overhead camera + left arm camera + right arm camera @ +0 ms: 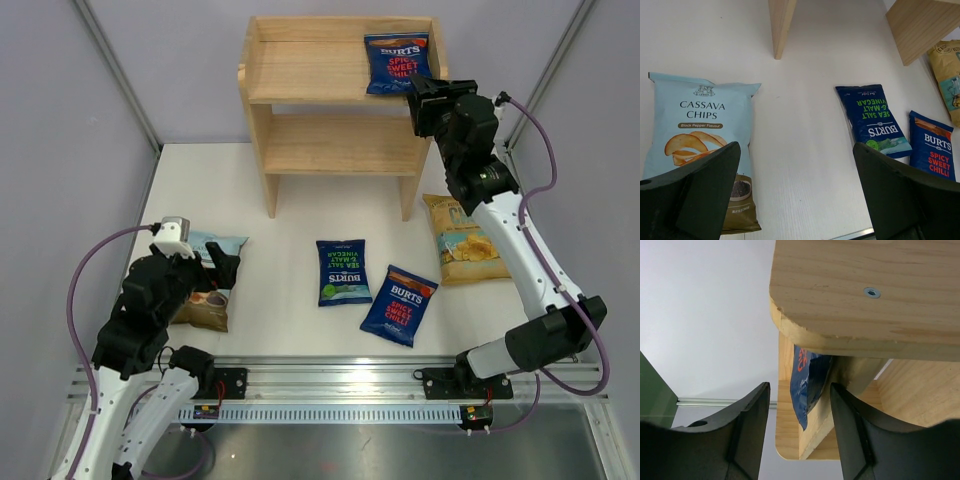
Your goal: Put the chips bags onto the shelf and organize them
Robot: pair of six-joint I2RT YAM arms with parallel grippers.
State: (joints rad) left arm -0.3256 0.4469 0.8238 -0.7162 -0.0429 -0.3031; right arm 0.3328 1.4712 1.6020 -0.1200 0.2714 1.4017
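The wooden shelf (310,70) stands at the back of the table. A dark-blue Burts bag with a red label (398,62) lies on its top tier at the right end. My right gripper (425,95) sits at that bag's near right corner, by the side rail. From the right wrist, the bag's edge (810,380) hangs between the parted jaws of the gripper (799,387), under the shelf board (865,300); it is open. My left gripper (796,150) is wide open and empty beside the pale blue cassava bag (700,135).
On the table lie a green-label Burts bag (343,272), a red-label Burts bag (400,305) and a yellow bag (463,240) next to the shelf's right leg. A metal rail (340,380) runs along the near edge. Grey walls close in both sides.
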